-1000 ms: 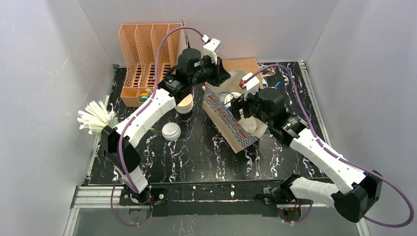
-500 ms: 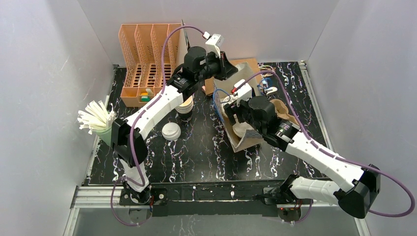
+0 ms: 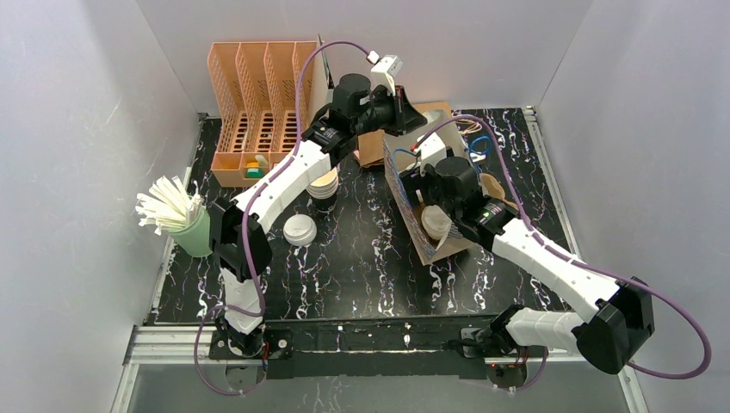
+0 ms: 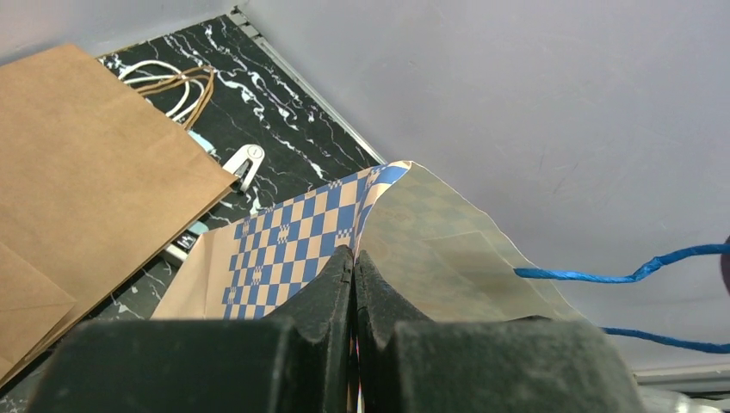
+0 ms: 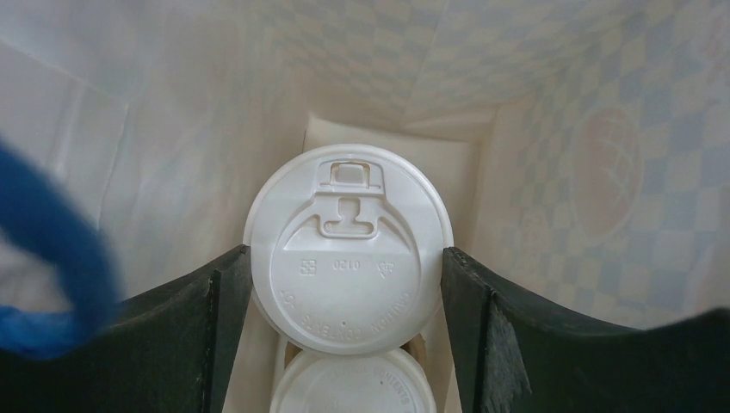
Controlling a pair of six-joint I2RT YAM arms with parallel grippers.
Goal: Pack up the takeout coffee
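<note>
A blue-checkered paper bag (image 3: 401, 182) stands open at the back centre. My left gripper (image 3: 406, 115) is shut on its upper rim; in the left wrist view its pinched fingertips (image 4: 355, 255) hold the checkered paper (image 4: 284, 241). My right gripper (image 3: 436, 217) reaches down inside the bag. Its fingers (image 5: 225, 297) press both sides of a white lidded takeout coffee cup (image 5: 349, 234). A second lidded cup (image 5: 357, 384) sits just below it, with a sliver of brown tray between them. From above, one lid (image 3: 437, 224) shows in the bag's mouth.
A loose white lid (image 3: 300, 230) and a short stack of cups (image 3: 324, 184) lie left of the bag. A green cup of straws (image 3: 191, 231) stands far left, an orange organizer (image 3: 256, 95) at the back. A flat brown bag (image 4: 77, 172) lies behind.
The left gripper has drawn the bag's rim back and to the right, bringing the tilted bag upright. The right gripper has gone deeper into the bag with the cups.
</note>
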